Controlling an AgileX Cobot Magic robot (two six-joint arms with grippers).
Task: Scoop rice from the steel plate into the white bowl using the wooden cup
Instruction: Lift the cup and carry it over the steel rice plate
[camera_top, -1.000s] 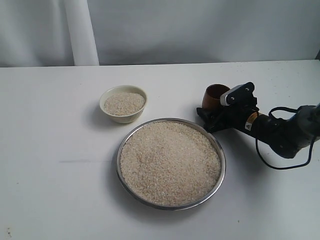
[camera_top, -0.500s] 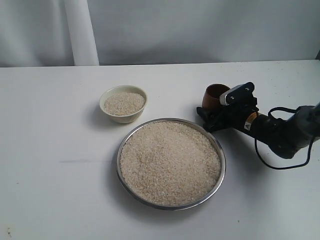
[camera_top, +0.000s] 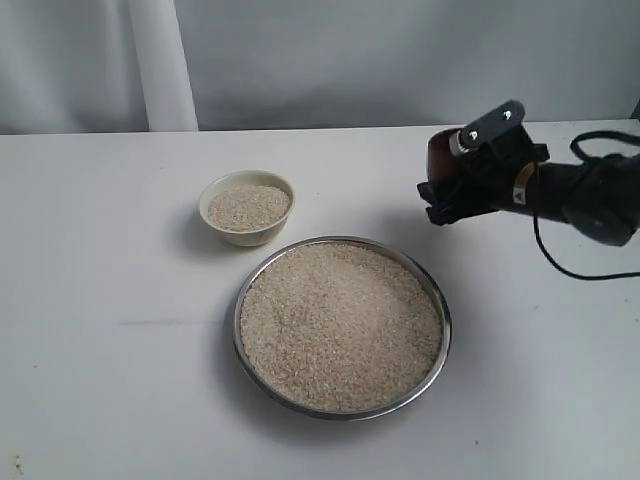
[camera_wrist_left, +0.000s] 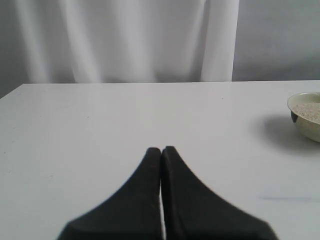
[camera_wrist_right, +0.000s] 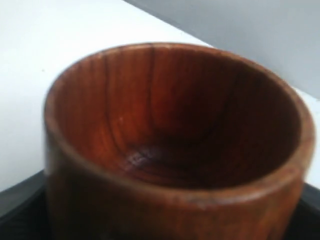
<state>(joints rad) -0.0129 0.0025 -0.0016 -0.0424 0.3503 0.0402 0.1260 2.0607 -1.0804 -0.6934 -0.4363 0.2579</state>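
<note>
The right gripper (camera_top: 447, 190) pinches the wooden cup (camera_top: 436, 158), which is dark reddish-brown, grained and empty inside. It is held above the counter (camera_top: 100, 300) at the exterior view's upper right. A second ago it sat lower, just beside the steel plate (camera_top: 237, 320) of rice (camera_top: 340, 325). The left gripper (camera_wrist_left: 161, 150) is pressed together.

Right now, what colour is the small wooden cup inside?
Reddish-brown with dark grain; the wooden cup shows best in right wrist view.

rice (camera_top: 340, 325) is pale beige, steel plate (camera_top: 346, 414) silvery, white bowl (camera_top: 247, 236) cream, wooden cup (camera_wrist_right: 170, 125) grained reddish-brown.
</note>
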